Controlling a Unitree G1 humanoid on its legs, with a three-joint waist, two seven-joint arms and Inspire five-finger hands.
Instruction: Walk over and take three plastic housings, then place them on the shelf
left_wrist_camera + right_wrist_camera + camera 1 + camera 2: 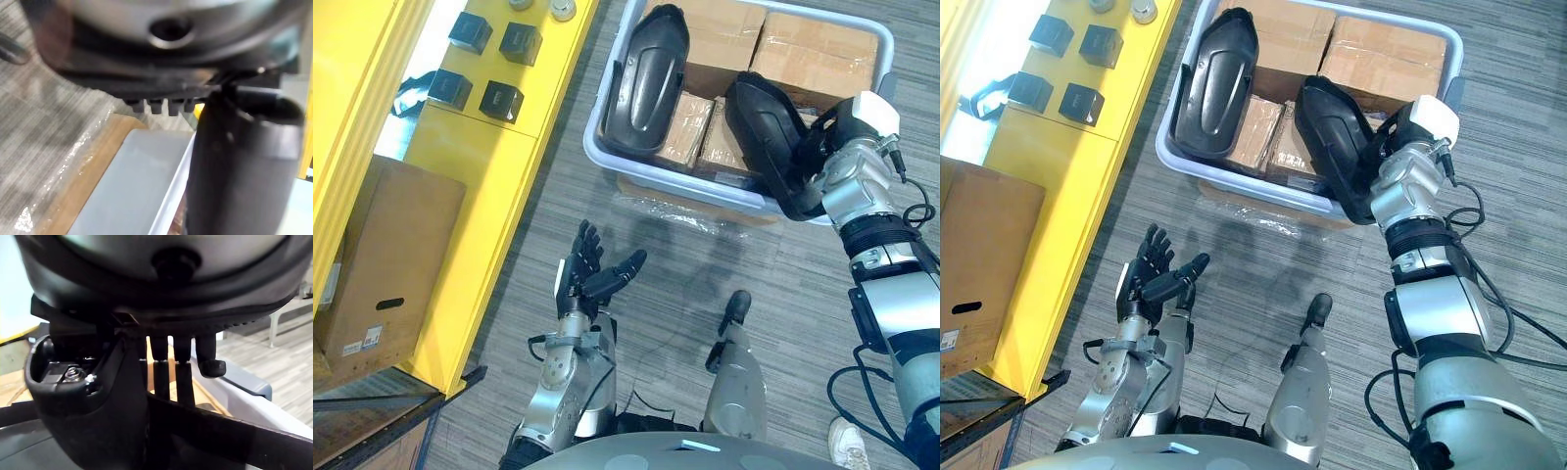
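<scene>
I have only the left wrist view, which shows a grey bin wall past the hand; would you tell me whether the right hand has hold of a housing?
Observer: Yes, the right hand is curled round a black housing at the near rim of the bin, towards its right end.
Operator: Thank you. Is another one in there?
Observer: A second housing lies on the cardboard boxes along the bin's left side.
Operator: And where is the shelf?
Observer: The yellow shelf stands to the robot's left, with four small black blocks on it.
</scene>
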